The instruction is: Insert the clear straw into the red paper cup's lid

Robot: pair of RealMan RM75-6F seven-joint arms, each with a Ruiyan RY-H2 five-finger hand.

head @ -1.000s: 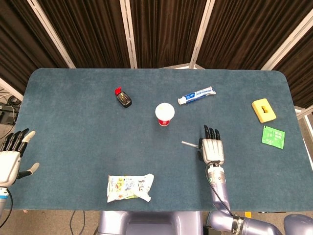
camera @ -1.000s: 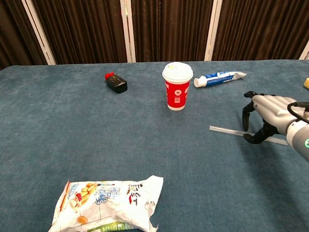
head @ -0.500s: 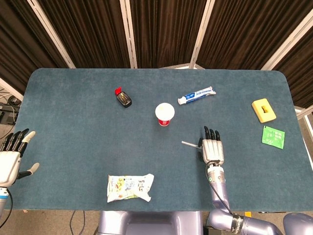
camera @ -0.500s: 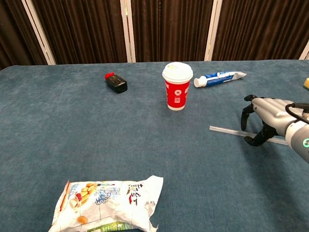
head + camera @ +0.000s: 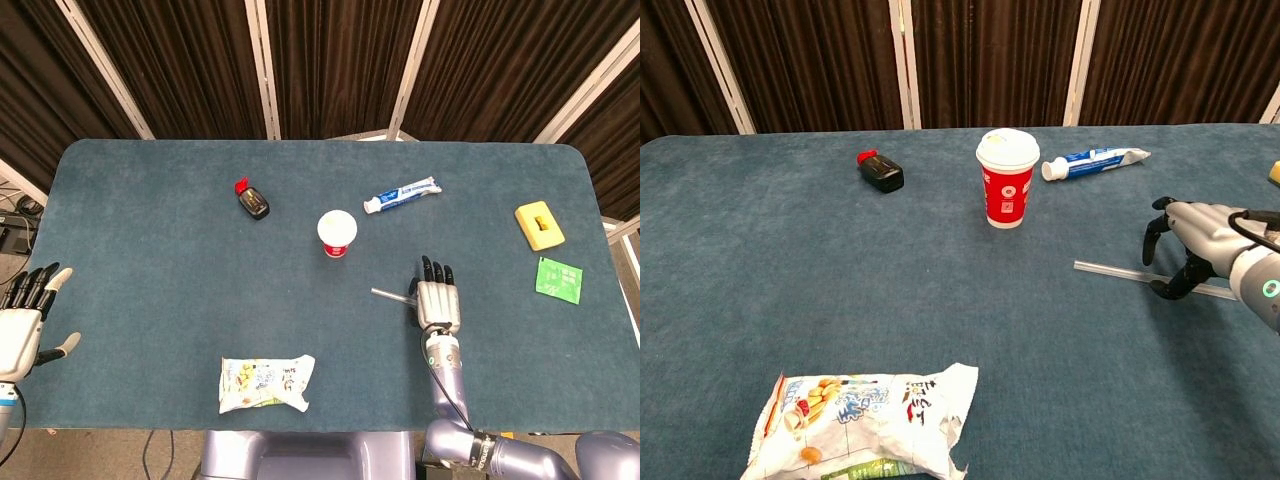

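I had the right hand [image 5: 1200, 245] arched over the clear straw [image 5: 1110, 270], fingers apart, nothing clamped. Straw lay flat, right of the red paper cup [image 5: 1007, 184]. Grasp step; next I needed to pinch and lift. Left hand [image 5: 22, 330] idle, spread.

right hand [image 5: 1196, 243] arched, left hand [image 5: 22, 325] spread

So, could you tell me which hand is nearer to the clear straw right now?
The right. The right hand arches directly over the clear straw, fingers either side of it, while the left hand sits off the table's far left edge.
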